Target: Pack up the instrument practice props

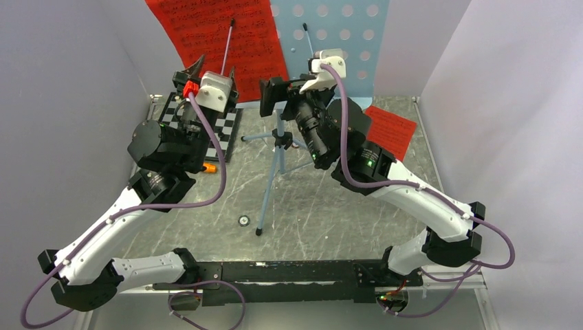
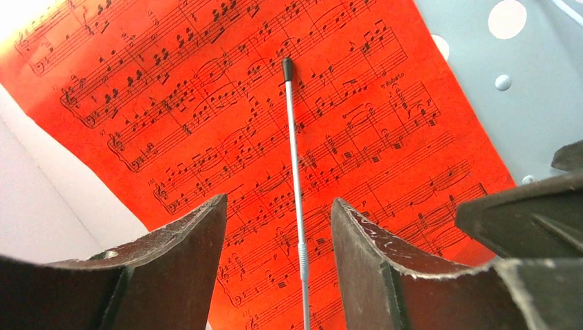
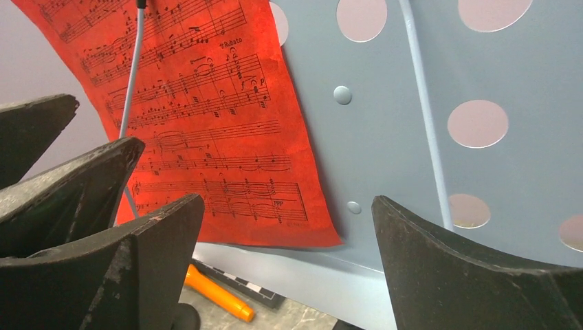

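target: red sheet [image 2: 206, 103] on music stand [image 3: 385, 158], dead 12 o'clock of left gripper [image 2: 278, 203]
axis: clip wire [image 2: 294, 172] runs 12-6, in line with the finger gap
left: parted, holding nothing
right gripper [image 3: 287, 199]: wide apart, empty
nearer: left arm

a black-and-white chessboard [image 1: 230, 129] lies flat at the back left of the grey marbled bench [image 1: 323, 206], a small round disc [image 1: 243, 221] well apart nearer the front.

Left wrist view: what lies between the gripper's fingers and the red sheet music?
A thin black-tipped silver rod, in front of the sheet music; left wrist view.
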Tool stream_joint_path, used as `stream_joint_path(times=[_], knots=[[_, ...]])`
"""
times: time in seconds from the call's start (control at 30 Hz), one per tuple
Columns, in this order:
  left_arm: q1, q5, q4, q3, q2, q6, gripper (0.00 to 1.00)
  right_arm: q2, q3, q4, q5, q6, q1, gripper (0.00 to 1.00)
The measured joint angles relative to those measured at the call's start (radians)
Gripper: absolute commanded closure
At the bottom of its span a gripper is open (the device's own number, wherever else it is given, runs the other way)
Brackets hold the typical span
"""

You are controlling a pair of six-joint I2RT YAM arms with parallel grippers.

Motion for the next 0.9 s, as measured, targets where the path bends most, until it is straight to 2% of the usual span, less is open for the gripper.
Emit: stream_joint_path(times=[0.33, 0.5, 0.73, 0.9], knots=[[0.002, 0.016, 0.003, -0.009, -0.008, 0.000, 0.39, 0.017, 0.042, -0.092, -0.080, 0.122, -0.071, 0.19], [0.002, 0.017, 0.009, -0.018, -0.019, -0.002, 0.39, 0.039, 0.074, -0.109, -0.113, 0.152, -0.077, 0.28], [0.004, 0.019, 0.010, -0.029, -0.021, -0.003, 0.39, 0.081, 0.107, -0.146, -0.162, 0.183, -0.080, 0.33], [0.005, 0.023, 0.010, -0.030, -0.021, -0.003, 0.38, 0.088, 0.116, -0.161, -0.180, 0.197, -0.085, 0.41]])
